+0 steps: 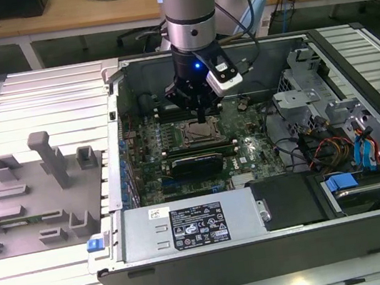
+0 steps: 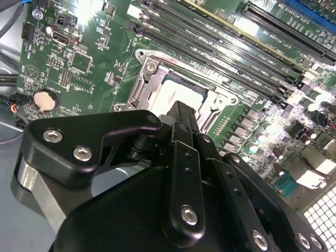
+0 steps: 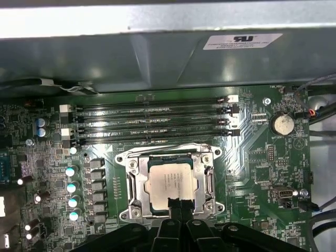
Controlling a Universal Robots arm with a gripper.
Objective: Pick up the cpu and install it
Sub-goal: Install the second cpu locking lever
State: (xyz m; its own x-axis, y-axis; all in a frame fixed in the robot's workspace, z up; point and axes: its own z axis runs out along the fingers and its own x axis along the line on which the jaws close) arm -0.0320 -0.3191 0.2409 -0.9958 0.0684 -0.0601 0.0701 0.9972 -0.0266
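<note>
Open tower case (image 1: 264,246) lying flat mid-frame in the exterior view, green motherboard (image 1: 246,152) exposed inside. Arm coming straight down from the top centre, gripper (image 1: 203,120) parked right over the socket (image 1: 201,132), a little above frame centre. Blue light glowing on the wrist.

Cpu (image 3: 170,182) sitting flat inside the metal socket frame (image 3: 131,184) in the first wrist view, lower middle of the frame, pale silvery top facing up. Looks square to the frame, frame edges showing on the left, right and far sides of it. Same chip (image 2: 176,94) in the second wrist view, centre of the frame, partly hidden behind the black fingers (image 2: 181,118).

Fingers pressed together into one narrow tip, nothing pinched between them. Tip lands right at the near edge of the chip in both wrist views; touching or just hovering above, can't tell.

Row of memory slots (image 3: 152,121) just above the socket in the first wrist view, coin cell battery (image 3: 283,124) off at the right. Grey fixture tray (image 1: 36,199) with its blocks at the exterior view's left, outside the case on the ribbed table (image 1: 38,94), well apart from the gripper. Power supply box (image 1: 189,226) along the bottom of the case, drive bay with blue tabs (image 1: 359,181) at lower right.
</note>
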